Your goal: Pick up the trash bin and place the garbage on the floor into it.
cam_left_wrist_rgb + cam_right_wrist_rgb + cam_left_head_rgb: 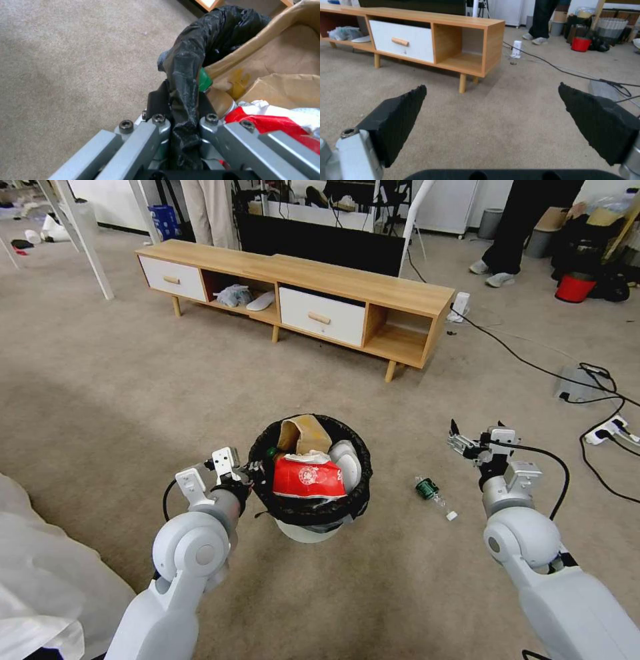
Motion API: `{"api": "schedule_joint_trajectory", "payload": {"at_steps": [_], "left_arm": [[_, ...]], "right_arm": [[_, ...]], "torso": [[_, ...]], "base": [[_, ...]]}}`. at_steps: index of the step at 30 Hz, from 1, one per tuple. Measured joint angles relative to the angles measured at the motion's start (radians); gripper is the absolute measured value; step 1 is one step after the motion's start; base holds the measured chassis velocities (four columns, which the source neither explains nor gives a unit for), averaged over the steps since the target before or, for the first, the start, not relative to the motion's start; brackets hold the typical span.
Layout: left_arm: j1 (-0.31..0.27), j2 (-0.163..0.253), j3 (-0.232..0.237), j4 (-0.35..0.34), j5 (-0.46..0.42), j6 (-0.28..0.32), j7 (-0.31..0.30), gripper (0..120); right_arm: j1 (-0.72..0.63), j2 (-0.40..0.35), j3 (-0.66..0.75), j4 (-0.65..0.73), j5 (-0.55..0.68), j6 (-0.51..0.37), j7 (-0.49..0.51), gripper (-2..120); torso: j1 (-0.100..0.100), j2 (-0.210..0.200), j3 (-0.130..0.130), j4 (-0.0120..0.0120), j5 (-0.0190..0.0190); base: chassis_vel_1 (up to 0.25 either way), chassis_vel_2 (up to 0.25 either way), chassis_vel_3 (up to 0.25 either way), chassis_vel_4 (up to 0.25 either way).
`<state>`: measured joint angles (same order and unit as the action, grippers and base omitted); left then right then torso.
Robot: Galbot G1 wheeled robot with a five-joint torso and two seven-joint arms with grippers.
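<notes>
While the left hand (pixel 252 471) clamps the crinkled black bag folded over its rim, the trash bin (pixel 310 471) stands upright on the beige carpet (pixel 120 400), mouth facing up, its round white plastic base showing below the liner. The grip sits at the bin's 9 o'clock; in the left wrist view the pads (pixel 156 100) pinch the glossy film from both sides. Inside lie a crumpled brown paper bag (pixel 305 433), a crushed red wrapper (pixel 308 478) and white tissue (pixel 347 460). At the bin's 3 o'clock a clear bottle (pixel 433 495) with a green label lies flat on the carpet, its long axis running from 11 to 5 o'clock, white cap toward 5. Beyond it the right hand (pixel 467 441) hovers, its black ridged pads (pixel 400 120) spread wide.
</notes>
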<state>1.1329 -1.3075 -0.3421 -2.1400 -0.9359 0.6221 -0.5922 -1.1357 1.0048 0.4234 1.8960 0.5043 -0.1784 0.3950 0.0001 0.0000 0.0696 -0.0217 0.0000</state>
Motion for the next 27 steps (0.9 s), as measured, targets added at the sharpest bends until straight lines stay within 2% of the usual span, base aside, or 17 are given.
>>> {"api": "schedule_joint_trajectory", "payload": {"at_steps": [27], "left_arm": [[0.01,-0.001,0.0,-0.013,0.017,0.004,0.006,4]], "right_arm": [[-0.019,0.004,-0.002,0.016,-0.008,-0.006,-0.002,100]], "torso": [[0.0,0.0,0.0,0.0,0.0]], "base": [[0.0,0.0,0.0,0.0]]}}
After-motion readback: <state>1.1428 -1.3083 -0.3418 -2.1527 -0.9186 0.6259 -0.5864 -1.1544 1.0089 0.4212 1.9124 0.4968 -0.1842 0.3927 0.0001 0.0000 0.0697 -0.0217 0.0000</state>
